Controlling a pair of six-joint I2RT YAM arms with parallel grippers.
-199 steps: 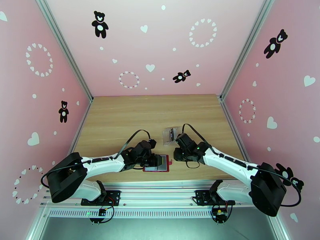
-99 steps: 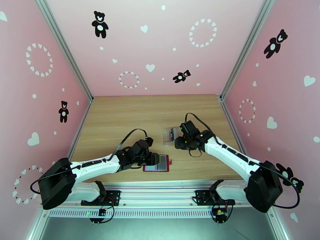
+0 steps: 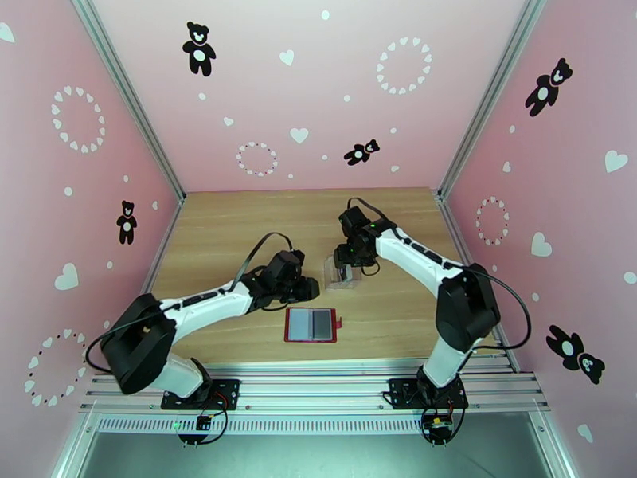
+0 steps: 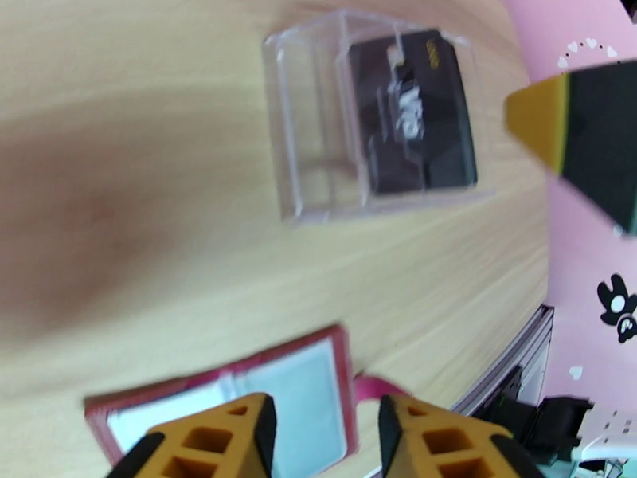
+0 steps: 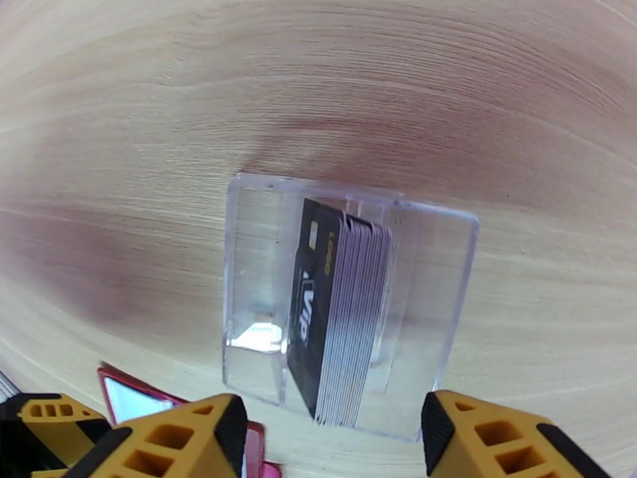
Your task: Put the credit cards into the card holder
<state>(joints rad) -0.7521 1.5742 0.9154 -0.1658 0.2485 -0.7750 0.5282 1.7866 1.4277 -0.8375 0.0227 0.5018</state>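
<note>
The card holder (image 3: 311, 325) lies open and flat near the table's front edge, dark red with grey sleeves; it also appears in the left wrist view (image 4: 295, 392) and the right wrist view (image 5: 131, 396). The credit cards (image 5: 338, 312) stand on edge as a stack, a dark one in front (image 4: 414, 113), inside a clear plastic tray (image 5: 255, 264). My right gripper (image 5: 330, 448) hovers open over that tray (image 3: 334, 278), its fingers wider than the stack. My left gripper (image 3: 312, 290) hangs open just behind the card holder, nothing between its fingers (image 4: 239, 440).
The clear tray (image 4: 310, 137) stands mid-table, just behind the card holder. Bare wooden tabletop (image 3: 239, 225) stretches behind and to the left. Pink walls enclose three sides, and a metal rail (image 3: 318, 376) runs along the front edge.
My right gripper swung from beside the card holder back to above the tray and opened. My left gripper lifted off the card holder's left edge and pulled back, leaving it uncovered.
</note>
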